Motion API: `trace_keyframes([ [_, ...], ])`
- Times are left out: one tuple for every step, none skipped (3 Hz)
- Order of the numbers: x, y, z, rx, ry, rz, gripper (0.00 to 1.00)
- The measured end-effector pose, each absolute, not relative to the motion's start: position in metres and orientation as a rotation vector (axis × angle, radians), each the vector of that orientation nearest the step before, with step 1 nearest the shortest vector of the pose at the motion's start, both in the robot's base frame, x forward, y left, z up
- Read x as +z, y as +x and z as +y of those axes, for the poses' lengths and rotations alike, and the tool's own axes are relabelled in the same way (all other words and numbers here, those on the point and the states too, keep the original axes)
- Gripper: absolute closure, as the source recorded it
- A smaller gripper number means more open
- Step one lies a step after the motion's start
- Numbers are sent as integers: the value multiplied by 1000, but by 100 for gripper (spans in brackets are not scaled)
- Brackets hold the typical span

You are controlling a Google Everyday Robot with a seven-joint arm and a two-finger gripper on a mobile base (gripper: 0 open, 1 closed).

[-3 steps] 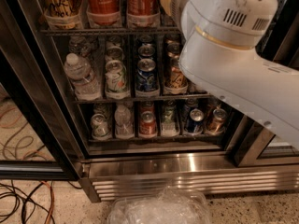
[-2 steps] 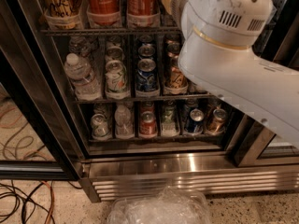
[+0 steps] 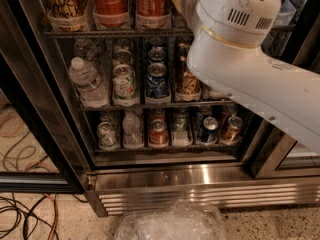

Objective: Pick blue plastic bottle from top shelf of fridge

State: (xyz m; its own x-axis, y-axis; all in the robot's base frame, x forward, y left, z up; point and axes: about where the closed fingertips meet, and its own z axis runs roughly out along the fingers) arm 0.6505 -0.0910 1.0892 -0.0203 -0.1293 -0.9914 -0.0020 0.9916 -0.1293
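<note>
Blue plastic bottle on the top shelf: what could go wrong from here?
The gripper is hidden behind the white arm at the right end of the top shelf, while the blue plastic bottle is not in view; it might grasp something else. Two Coca-Cola bottles stand to the left and could be knocked.

The one camera looked slightly downward, close up, at the tall black-framed glass-door fridge (image 3: pixel 200 180); the bulky white robot arm (image 3: pixel 250 79) crossed its upper right, hiding the gripper.

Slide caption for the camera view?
White arm reaches into the fridge at the top shelf; hand hidden behind the arm.
</note>
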Motion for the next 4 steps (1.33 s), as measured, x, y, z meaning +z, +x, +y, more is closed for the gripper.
trace_keyframes([
  [1087, 655, -92, -103, -97, 1593, 30],
  [1087, 655, -92, -103, -97, 1593, 48],
  [1087, 655, -92, -103, -97, 1593, 71],
  [1098, 652, -89, -117, -125, 1574, 94],
])
